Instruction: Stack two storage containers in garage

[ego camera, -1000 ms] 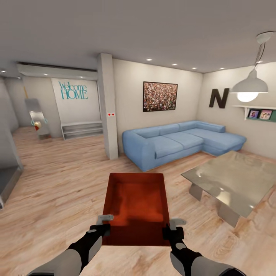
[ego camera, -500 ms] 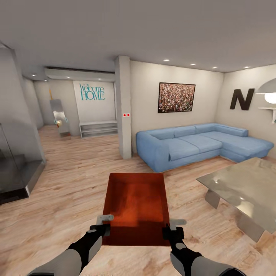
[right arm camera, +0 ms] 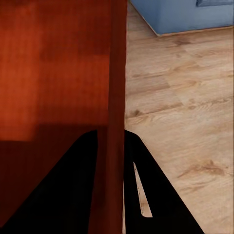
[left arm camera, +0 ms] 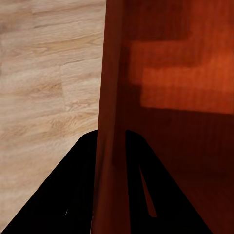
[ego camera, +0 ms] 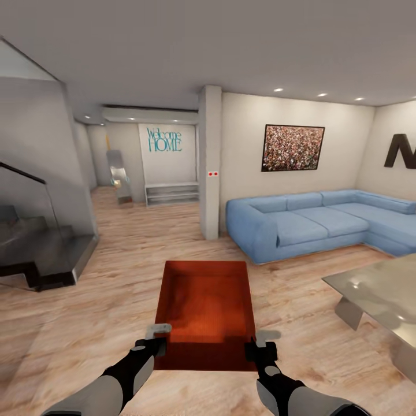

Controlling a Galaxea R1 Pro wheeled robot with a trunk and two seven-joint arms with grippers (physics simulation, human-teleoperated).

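One red-orange rectangular open-top bin (ego camera: 205, 312) is up off the light wood-plank floor (ego camera: 115, 271), low centre of the head view, carried between both arms. Left tool (ego camera: 153, 340) pinches the bin's near-left wall, right tool (ego camera: 261, 342) pinches the near-right wall; each wrist view shows a wall clamped between dark fingers. By my read we're early: no garage in sight, nothing stacked, the second bin not yet moved. Blue sectional sofa (ego camera: 312, 222) runs off the right edge; the glass worktop (ego camera: 381, 294) is cropped too.
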